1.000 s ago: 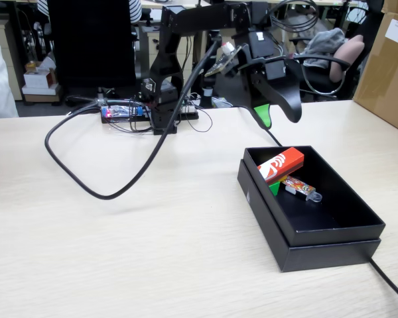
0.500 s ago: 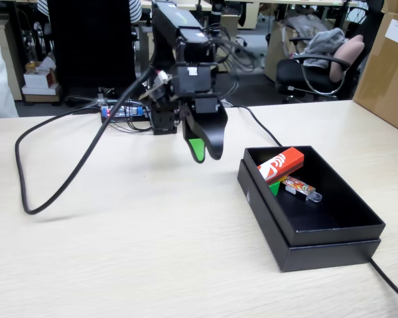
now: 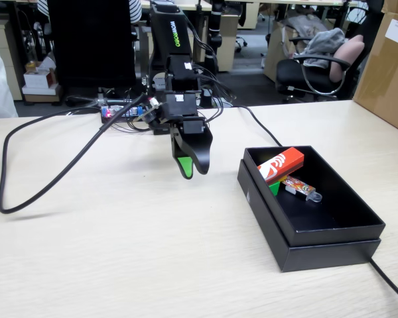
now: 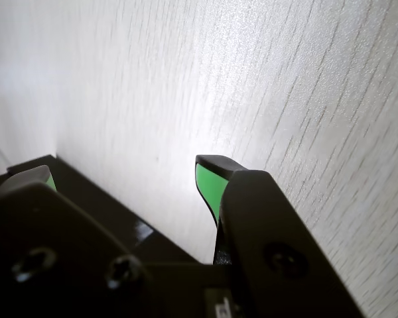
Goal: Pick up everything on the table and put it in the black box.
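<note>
My gripper [image 3: 194, 169] hangs over the beige table [image 3: 119, 252], left of the black box [image 3: 322, 254]. It is open and empty, with green pads on the inner faces of its fingers. In the wrist view the gripper [image 4: 126, 173] also stands open over bare tabletop [image 4: 285, 79], with the box's side wall [image 4: 106, 199] beneath it. The red-orange block [image 3: 280, 164] with the white swirl leans inside the box at its far left. A green cube [image 3: 274, 188] shows partly below it. No yellow cube is in view.
A small multicoloured stick [image 3: 302, 187] with a clear end lies in the box. Black cables [image 3: 46, 172] loop across the table's left, and another cable [image 3: 391, 285] runs off at the front right. A brown cardboard carton [image 3: 385, 63] stands at the far right.
</note>
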You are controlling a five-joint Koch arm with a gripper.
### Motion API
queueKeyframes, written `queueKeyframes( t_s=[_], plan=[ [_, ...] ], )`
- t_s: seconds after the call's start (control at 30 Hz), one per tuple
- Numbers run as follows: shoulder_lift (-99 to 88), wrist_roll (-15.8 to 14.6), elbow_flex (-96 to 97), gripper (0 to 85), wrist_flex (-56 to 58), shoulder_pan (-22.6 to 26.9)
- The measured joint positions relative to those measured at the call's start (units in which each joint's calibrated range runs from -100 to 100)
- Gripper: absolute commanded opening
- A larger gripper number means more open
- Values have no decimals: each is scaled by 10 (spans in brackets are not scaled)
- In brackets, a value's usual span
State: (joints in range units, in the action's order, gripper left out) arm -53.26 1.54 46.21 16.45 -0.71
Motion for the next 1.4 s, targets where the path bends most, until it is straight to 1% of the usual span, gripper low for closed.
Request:
queueKeyframes(
  t_s=[0.07,0.13,0.37,0.53,0.9,1.03,1.4],
  plan=[
    [-41,0,51,430,-25,-1],
    [-80,0,104,452,-51,-1],
    [-218,6,286,453,-171,-1],
    [-258,5,323,453,-176,-1],
    [-262,6,371,464,-211,6],
    [-262,5,398,465,-260,12],
    [-244,6,433,477,-306,13]
  ],
)
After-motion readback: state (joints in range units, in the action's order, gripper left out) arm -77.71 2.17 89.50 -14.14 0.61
